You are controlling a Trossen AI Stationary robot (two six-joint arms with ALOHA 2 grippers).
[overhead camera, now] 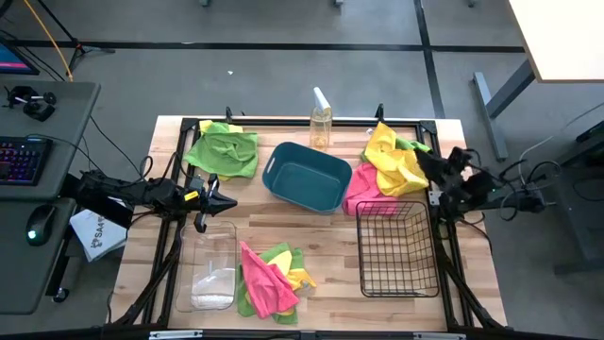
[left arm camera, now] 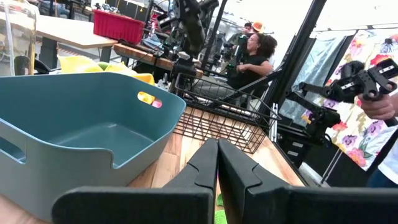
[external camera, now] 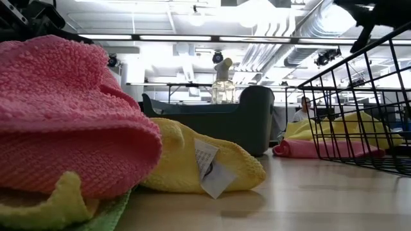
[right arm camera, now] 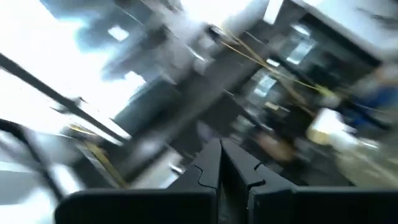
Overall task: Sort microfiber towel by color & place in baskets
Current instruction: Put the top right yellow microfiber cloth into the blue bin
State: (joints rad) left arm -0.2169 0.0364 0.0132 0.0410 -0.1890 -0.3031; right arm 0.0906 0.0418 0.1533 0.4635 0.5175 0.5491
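Teal tub [overhead camera: 305, 177] near the middle of the tabletop [overhead camera: 330, 283], tilted a little, empty. Black wire-mesh basket [overhead camera: 396, 247] toward the right edge, empty too. Clear tub [overhead camera: 213, 265] near the left front corner, nothing coloured in it.

Green towel [overhead camera: 223, 151] spread at the far left corner. Heap of yellow towels [overhead camera: 394, 161] at the far right corner, a pink towel [overhead camera: 361, 189] lying against it between the teal tub and the wire basket. Mixed pile at the front edge between the clear tub and the wire basket: pink towel on top [overhead camera: 261, 280], yellow towel [overhead camera: 283, 260] and green beneath. Clear spray bottle [overhead camera: 321, 121] upright at the far edge, behind the teal tub.

Left gripper [overhead camera: 219, 201] over the left edge, just beyond the clear tub's far end, pointing toward the teal tub; jaws closed together, empty, as seen in the left wrist view. Right gripper [overhead camera: 422, 161] above the yellow heap at the far right corner; jaws pressed together in the right wrist view, nothing between them.
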